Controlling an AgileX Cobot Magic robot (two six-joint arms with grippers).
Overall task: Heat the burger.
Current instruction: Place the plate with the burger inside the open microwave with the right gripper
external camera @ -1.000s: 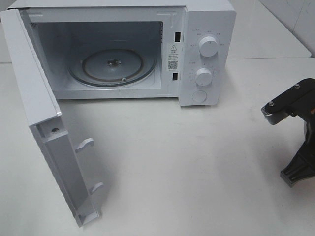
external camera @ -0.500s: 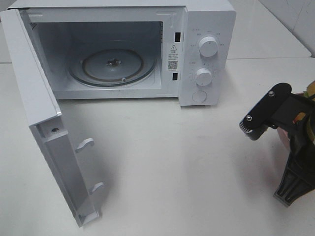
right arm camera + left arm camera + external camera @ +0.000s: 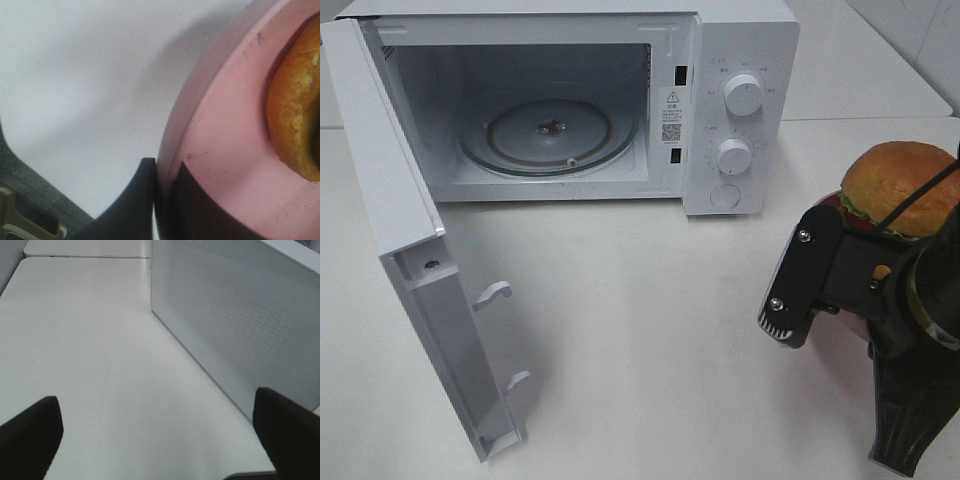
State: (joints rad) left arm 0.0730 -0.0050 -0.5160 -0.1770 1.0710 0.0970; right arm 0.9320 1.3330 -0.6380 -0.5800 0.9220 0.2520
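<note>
The burger (image 3: 900, 185), a golden-brown bun over green lettuce, rides on a pink plate (image 3: 851, 217) at the right of the table. My right gripper (image 3: 848, 278) is shut on the plate's rim. In the right wrist view its dark fingers (image 3: 145, 200) clamp the pink plate (image 3: 225, 150), with the burger's bun (image 3: 295, 115) just beyond. The microwave (image 3: 740, 100) stands at the back with its door (image 3: 410, 260) swung wide open and the glass turntable (image 3: 550, 135) bare. My left gripper (image 3: 160, 440) is open, with nothing between its fingers, beside a white perforated panel (image 3: 240, 315).
The open door juts forward over the left of the table. Two knobs (image 3: 743, 95) and a round button sit on the microwave's right panel. Bare white tabletop (image 3: 640, 320) lies between the door and my right arm.
My right arm has come in from the right edge toward the left, bringing the burger and plate into the exterior view. The microwave and left gripper have not moved.
</note>
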